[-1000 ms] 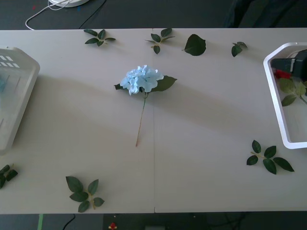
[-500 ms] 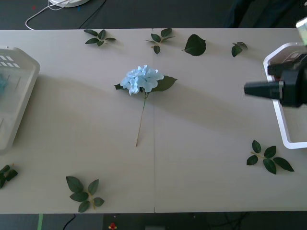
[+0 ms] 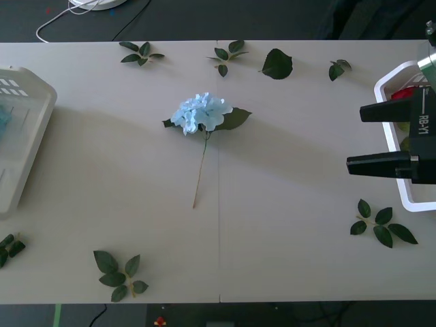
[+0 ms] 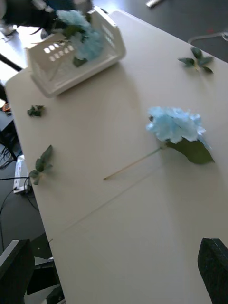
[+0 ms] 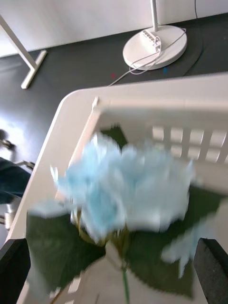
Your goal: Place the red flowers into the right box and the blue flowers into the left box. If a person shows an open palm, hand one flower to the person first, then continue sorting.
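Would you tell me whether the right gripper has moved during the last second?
Yes. The right gripper, open, has come out over the right box rim toward the table centre.

The front view looks straight down on the table (image 3: 286, 225) from above, the right wrist view slants across it from farther off toward the left box (image 4: 76, 61), which the left wrist view faces closely.

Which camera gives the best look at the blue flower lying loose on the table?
The front view: the blue flower lies whole, head to stem tip, mid-table. The right wrist view shows it whole too, but slanted. The left wrist view shows other blue flowers in the left box.
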